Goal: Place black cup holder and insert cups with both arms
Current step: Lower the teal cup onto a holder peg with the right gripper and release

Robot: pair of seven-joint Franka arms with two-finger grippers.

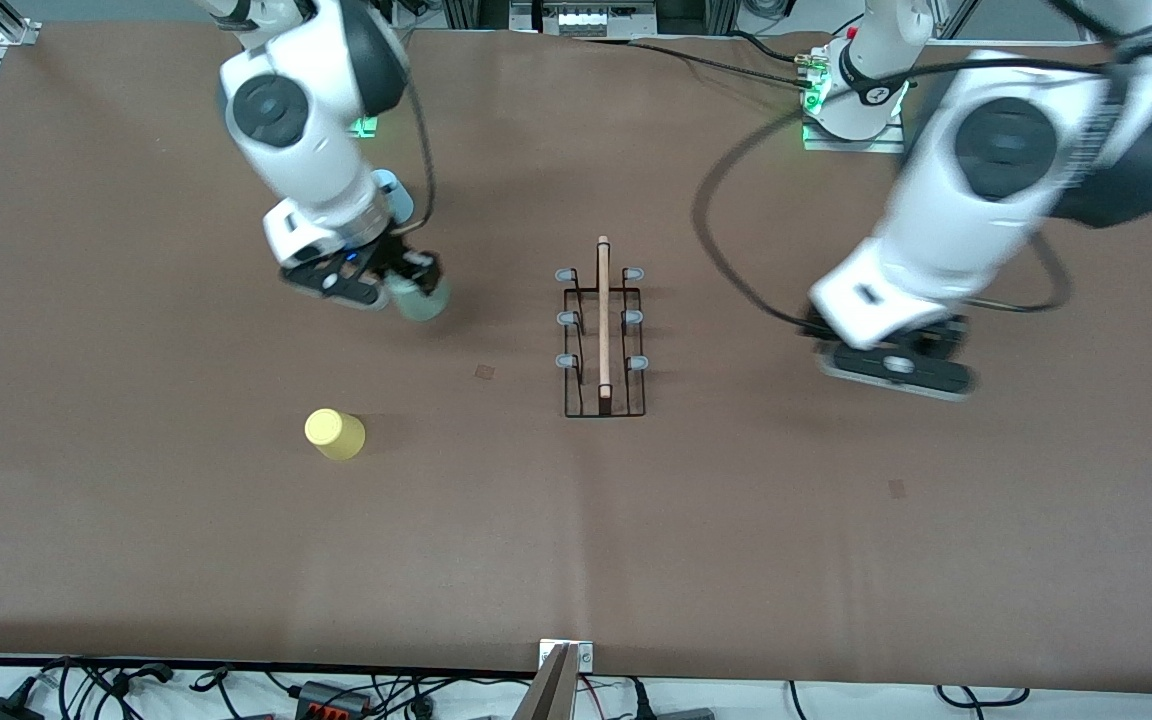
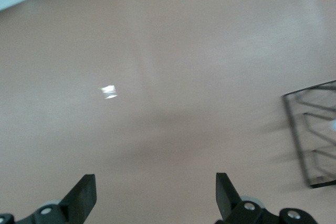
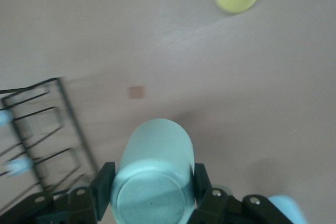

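**A:** Where does the black cup holder [image 1: 604,330] sit, and who is closer to it?

**B:** It stands upright at mid-table [image 1: 576,540], its wooden rod [image 1: 603,320] running from the robots' bases toward the front camera, three pegs on each side. The right gripper [image 1: 414,285] hovers over the table toward the right arm's end, its fingers pinching a mint-green cup [image 1: 420,297]. The cup holder lies from it toward the left arm's end, so the nearest row of pegs is the one facing the cup.

**A:** And the other arm?

**B:** The left gripper [image 2: 155,195] hangs over bare table on the holder's other flank, fingers spread wide and holding nothing (it appears about as close). A yellow cup [image 1: 335,434] lies on the table nearer the front camera.
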